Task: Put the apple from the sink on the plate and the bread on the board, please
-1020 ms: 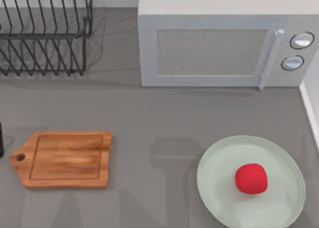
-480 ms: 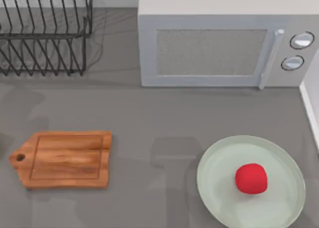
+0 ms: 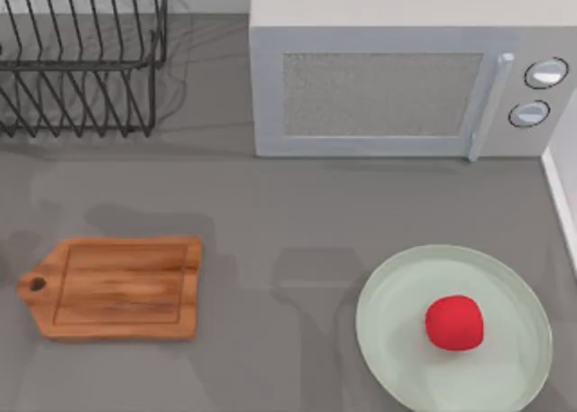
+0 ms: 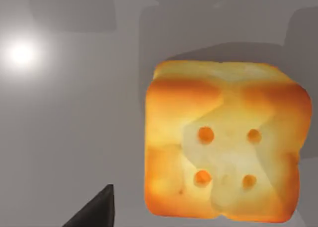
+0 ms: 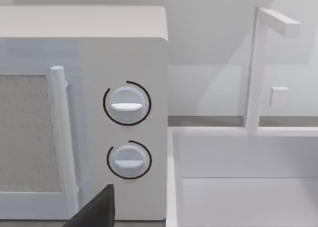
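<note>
The apple (image 3: 453,322) sits on the plate (image 3: 388,286) at near right; the board (image 3: 117,288) lies bare at near left. The bread (image 4: 223,142) rests on grey surface below the left wrist camera, one dark fingertip (image 4: 94,212) beside it. I cannot tell either gripper's state.

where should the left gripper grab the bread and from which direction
Probably from straight above, fingers closing across two opposite pale sides of the bread. It is a blocky cube sitting flat, toasted top facing the left wrist camera, with bare surface around it.
</note>
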Robot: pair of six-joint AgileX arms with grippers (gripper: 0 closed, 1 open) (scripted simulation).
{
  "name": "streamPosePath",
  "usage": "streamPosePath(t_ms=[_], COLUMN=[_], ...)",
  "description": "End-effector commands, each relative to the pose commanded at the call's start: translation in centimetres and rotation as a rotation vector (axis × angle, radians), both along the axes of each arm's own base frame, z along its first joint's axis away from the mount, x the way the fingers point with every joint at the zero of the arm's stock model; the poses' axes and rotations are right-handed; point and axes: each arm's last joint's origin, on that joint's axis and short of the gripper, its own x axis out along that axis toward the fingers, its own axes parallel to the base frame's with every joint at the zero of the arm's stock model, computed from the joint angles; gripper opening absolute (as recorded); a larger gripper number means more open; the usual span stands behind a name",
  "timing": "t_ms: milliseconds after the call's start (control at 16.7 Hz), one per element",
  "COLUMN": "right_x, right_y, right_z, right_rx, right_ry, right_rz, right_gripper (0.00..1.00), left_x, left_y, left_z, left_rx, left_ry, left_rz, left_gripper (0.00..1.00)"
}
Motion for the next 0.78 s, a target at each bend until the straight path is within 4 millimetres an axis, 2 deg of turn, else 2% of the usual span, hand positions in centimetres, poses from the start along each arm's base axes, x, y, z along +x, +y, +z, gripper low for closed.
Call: streamPosePath(t_ms=[240, 660, 780], right_x=[0.0, 0.0, 0.0], right_y=[0.0, 0.0, 0.0], right_z=[0.0, 0.0, 0.0], right_rx=[0.0, 0.0, 0.0], right_ry=[0.0, 0.0, 0.0], right_rz=[0.0, 0.0, 0.0], right_gripper=[1.0, 1.0, 1.0], left_x=[1.8, 1.9, 2.0], left_y=[1.0, 1.0, 1.0], left_z=[-1.9, -2.2, -3.4], left_rx=[-0.025, -0.027, -0.029], left_ry=[0.115, 0.124, 0.129], left_rz=[-0.022, -0.028, -0.024], left_gripper=[1.0, 1.0, 1.0])
